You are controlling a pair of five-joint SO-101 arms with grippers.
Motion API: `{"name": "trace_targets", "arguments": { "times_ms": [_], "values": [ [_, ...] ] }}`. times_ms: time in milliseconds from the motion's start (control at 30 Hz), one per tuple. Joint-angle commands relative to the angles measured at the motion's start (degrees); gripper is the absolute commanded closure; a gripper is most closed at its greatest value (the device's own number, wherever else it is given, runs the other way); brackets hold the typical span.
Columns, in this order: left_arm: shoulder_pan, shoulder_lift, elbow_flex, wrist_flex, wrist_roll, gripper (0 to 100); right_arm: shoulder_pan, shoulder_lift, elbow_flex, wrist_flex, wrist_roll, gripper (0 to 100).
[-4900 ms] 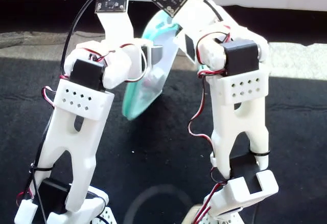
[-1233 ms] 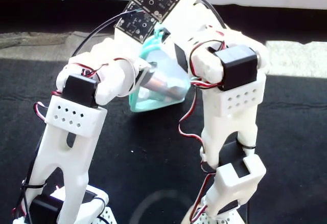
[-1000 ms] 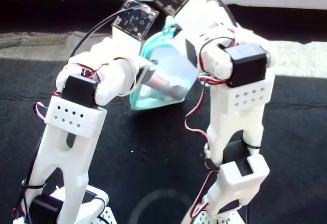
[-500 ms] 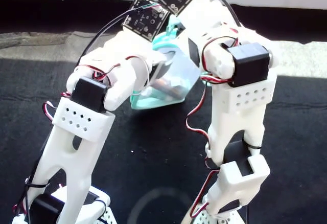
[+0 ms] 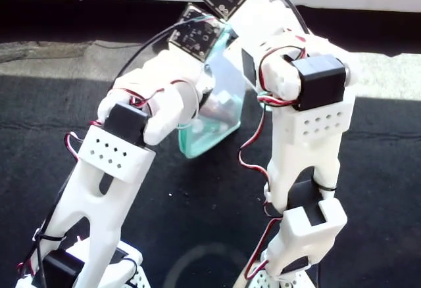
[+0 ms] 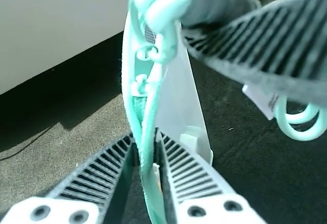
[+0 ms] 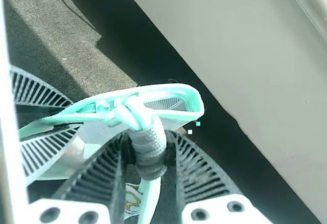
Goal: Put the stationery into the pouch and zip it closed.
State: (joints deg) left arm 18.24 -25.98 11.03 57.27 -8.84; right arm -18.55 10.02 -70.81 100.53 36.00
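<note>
- Since the earliest frame my left arm has swung in toward my right, and the pouch (image 5: 220, 114) has turned from standing on edge to hanging with one corner down.
- Both arms hold the pouch up between them, off the dark tabletop (image 5: 197, 202).
- My left fingers (image 6: 110, 165) are clenched on the pouch's teal zip edge, which runs up between the two ribbed pads.
- My right fingers (image 7: 104, 175) are clenched on the grey tab (image 7: 147, 157), which is tied by a teal cord to the zip end of the pouch.
- In the high view, pale shapes show through the clear wall of the pouch, so the stationery is probably already inside, though I cannot make out what the pieces are.
- By my reckoning the filling is done and the zipping is the step in hand: one side anchors the edge while the other has the tab to pull.
- How much of the zip is shut I cannot tell. The edge by my left fingers looks pressed together, but near the tab it seems to bow apart.
- Left to do, as I judge it: run the zip to its end, then set the pouch down.
</note>
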Motion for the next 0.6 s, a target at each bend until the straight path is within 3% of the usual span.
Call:
{"name": "trace_targets", "arguments": {
  "times_ms": [0,333,567],
  "values": [
    [0.0,-3.0,-1.9,-1.2,0.3,99,1.4,-0.1,-2.0,0.6,-0.6,99.3],
    [0.0,-15.6,2.6,2.0,0.3,99,7.8,-0.1,4.3,-4.0,-0.5,99.3],
    [0.0,-26.7,9.2,2.0,0.3,99,7.9,-0.1,8.8,-6.2,-0.5,99.3]
  ]
}}
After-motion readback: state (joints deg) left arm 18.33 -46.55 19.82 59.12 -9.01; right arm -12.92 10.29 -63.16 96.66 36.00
